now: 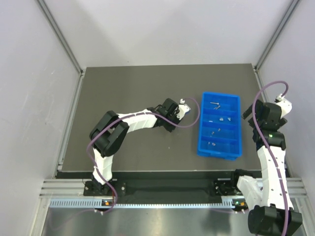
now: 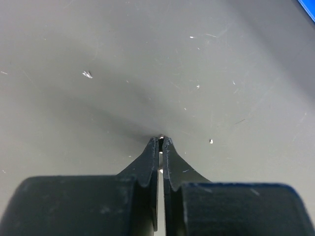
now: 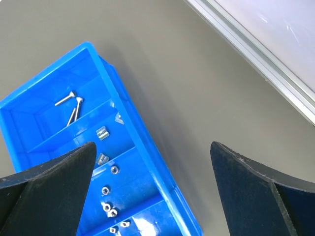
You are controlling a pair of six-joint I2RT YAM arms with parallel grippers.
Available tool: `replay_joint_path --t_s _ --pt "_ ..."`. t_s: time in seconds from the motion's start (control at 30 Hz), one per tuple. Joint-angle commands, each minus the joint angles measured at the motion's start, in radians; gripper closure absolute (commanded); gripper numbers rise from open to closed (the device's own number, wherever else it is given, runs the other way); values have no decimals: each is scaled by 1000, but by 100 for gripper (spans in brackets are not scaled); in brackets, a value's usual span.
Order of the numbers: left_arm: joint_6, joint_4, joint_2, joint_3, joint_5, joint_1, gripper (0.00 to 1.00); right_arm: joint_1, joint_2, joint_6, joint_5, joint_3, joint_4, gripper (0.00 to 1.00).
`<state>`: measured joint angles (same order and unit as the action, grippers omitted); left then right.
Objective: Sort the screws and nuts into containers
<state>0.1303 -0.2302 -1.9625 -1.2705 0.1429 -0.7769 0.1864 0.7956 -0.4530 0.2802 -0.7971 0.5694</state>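
Left fingers pinched together, right fingers spread

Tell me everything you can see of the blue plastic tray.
The bright blue rectangular plastic tray lies flat on the dark grey table, right of centre, its long side running from near to far. Cross walls split it into four compartments in a row. The far one holds three long silvery screws; the others hold small silvery metal bits. Nothing else touches it.

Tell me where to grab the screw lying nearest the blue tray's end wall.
Pinch the screw mid-shaft from straight above, squeezing across it: it lies flat, the tray walls block sideways approaches, and one end nears a second screw.
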Motion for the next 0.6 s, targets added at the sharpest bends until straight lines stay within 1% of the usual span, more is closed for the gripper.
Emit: replay_joint_path --t_s 0.0,0.07,0.13,0.2,0.3,0.37,0.4,0.5,0.57 --pt "-18 -41 -12 -9 11 2 100 2 -24 10 28 -44 -5 0" --pt "-46 -23 11 5 12 2 100 2 -29 8 31 -44 -5 0" --pt "-110 27 65 16 30 2 100 2 -35 5 30 -42 -5 0" --pt "-208 61 126 22 29 2 100 1 -35 5 27 -44 -3 0" --pt "-311 136 203 29 89 -5 100 2 -32 -1 11 -44 -2 0" --pt "-339 196 235 42 145 -34 100 2 -26 -1 -4 -44 1 0" --pt "-339 209 256 39 152 -48 100 1 -24 -3 -6 -45 4 0" --pt "-327 212 249 5 210 -103 100 2 -35 -4 -15 -41 9 0" --pt "-308 212 231 -29 218 -154 100 1 -45 -3 -25 -37 9 0"
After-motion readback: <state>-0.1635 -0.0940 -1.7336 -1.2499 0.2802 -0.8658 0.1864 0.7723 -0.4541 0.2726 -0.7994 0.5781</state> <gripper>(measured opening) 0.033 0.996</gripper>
